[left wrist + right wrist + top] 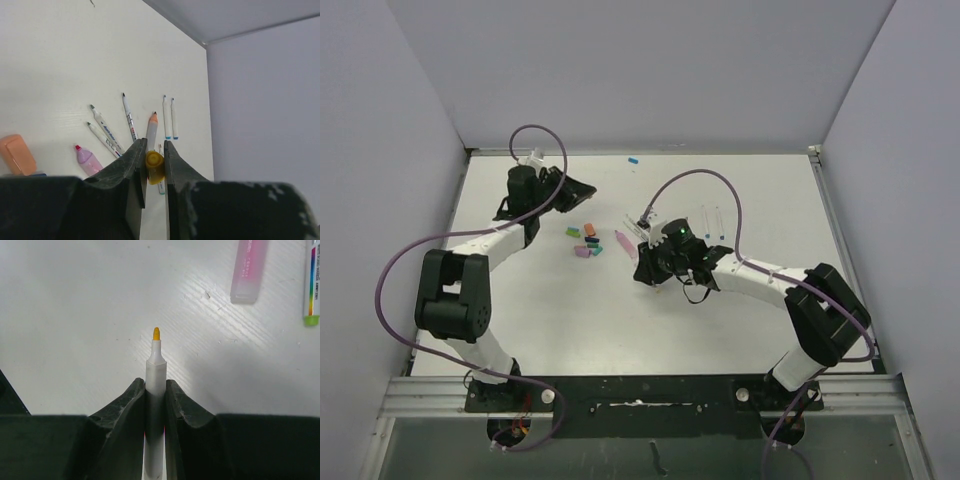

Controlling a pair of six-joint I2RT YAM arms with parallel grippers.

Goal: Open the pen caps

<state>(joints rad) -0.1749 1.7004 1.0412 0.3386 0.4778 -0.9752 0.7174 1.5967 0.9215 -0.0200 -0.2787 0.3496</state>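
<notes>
My left gripper [154, 150] is shut on a yellow pen cap [155, 168] and holds it above the table; in the top view this gripper [582, 187] is at the back left. My right gripper [155, 382] is shut on a white pen barrel [156, 357], whose bare yellow tip points away from it over the table. From above, the right gripper [645, 268] is near the middle. Several loose caps [586, 243] lie in a small pile between the two grippers. Uncapped white pens [129, 116] lie fanned out near the right gripper.
A lilac-pink highlighter [623, 241] lies right of the cap pile. Two pens with blue ends [712, 221] lie side by side at the back right. A single blue cap [633, 160] sits near the back wall. An orange cap [17, 154] shows in the left wrist view.
</notes>
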